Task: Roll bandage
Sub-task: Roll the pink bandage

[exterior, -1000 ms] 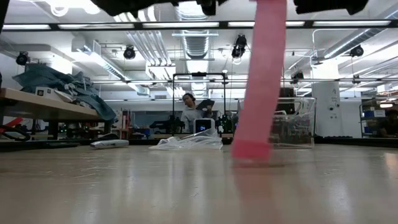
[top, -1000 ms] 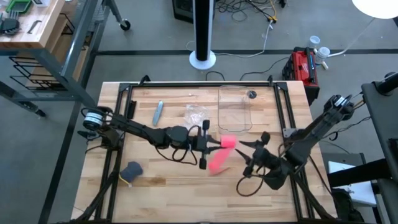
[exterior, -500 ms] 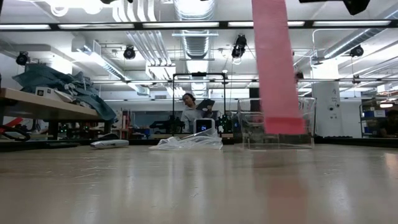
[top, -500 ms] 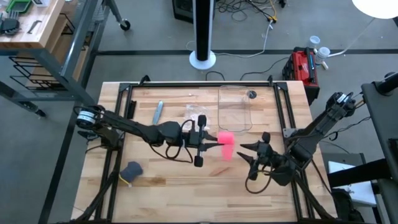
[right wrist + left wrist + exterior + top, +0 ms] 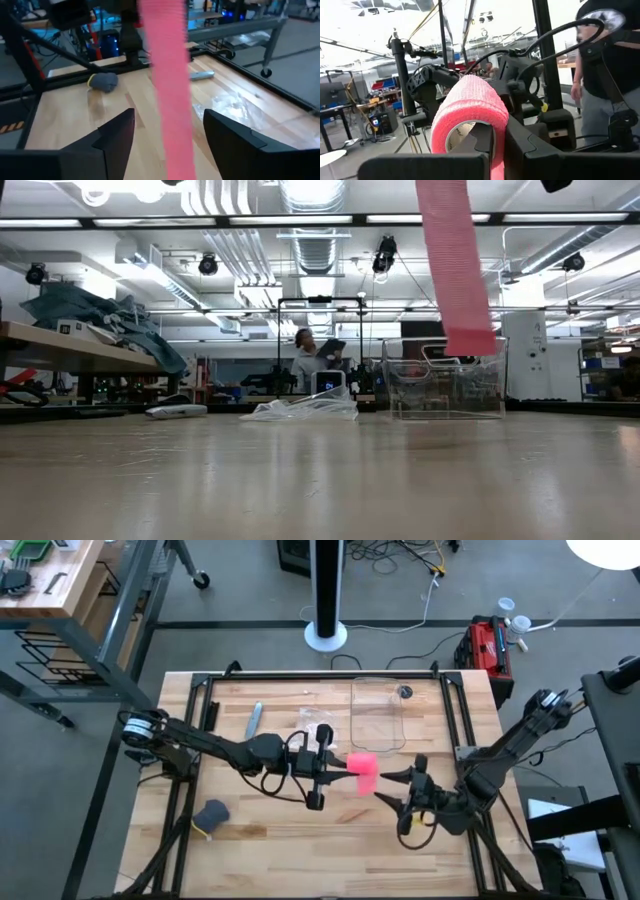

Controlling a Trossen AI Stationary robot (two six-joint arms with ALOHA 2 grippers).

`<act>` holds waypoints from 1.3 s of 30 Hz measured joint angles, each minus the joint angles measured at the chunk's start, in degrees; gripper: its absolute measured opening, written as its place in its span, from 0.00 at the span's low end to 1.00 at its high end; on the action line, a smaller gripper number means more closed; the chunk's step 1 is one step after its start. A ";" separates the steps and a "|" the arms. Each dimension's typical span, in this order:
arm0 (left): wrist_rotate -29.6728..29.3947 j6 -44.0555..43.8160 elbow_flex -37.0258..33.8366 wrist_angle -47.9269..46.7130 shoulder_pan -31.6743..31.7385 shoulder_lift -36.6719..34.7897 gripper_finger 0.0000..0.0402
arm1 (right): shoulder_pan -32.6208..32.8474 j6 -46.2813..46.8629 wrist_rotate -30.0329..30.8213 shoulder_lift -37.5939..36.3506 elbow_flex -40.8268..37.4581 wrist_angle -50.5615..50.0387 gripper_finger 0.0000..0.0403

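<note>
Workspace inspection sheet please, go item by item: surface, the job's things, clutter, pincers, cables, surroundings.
Surface: wooden table, black frame rails.
Job's things: pink bandage, roll held above the table, loose strip hanging clear of the wood in the low view.
Clutter: clear plastic container, crinkled plastic bag, grey tube, dark grey lump.
Pincers: left pincer shut on the bandage roll; right pincer open, strip hanging between its fingers.
Cables: loops on both arms; cords on the floor.
Surroundings: red toolbox, a person beyond the table.
</note>
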 joint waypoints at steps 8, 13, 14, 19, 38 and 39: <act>6.22 0.19 0.00 1.28 -0.12 0.02 0.02 | -1.93 -9.32 -1.78 0.54 -0.02 7.10 0.56; 6.27 0.21 -0.02 3.00 -0.35 0.04 0.02 | -4.56 -13.03 -6.84 0.93 -0.02 11.42 0.50; 6.25 0.19 -0.02 3.17 -0.35 0.02 0.02 | -5.22 -13.62 -7.26 1.41 -0.02 13.01 0.47; 4.88 0.15 -0.02 3.36 -0.35 0.04 0.02 | -6.85 -20.62 -9.47 3.81 -0.03 21.44 0.17; 7.22 -15.40 -0.04 7.83 -0.55 -0.02 0.02 | -12.26 -16.76 -8.18 7.55 0.02 13.99 0.00; 6.90 -17.21 -0.04 9.04 -0.55 -0.04 0.02 | -12.76 -16.85 -7.98 7.53 0.02 13.81 0.00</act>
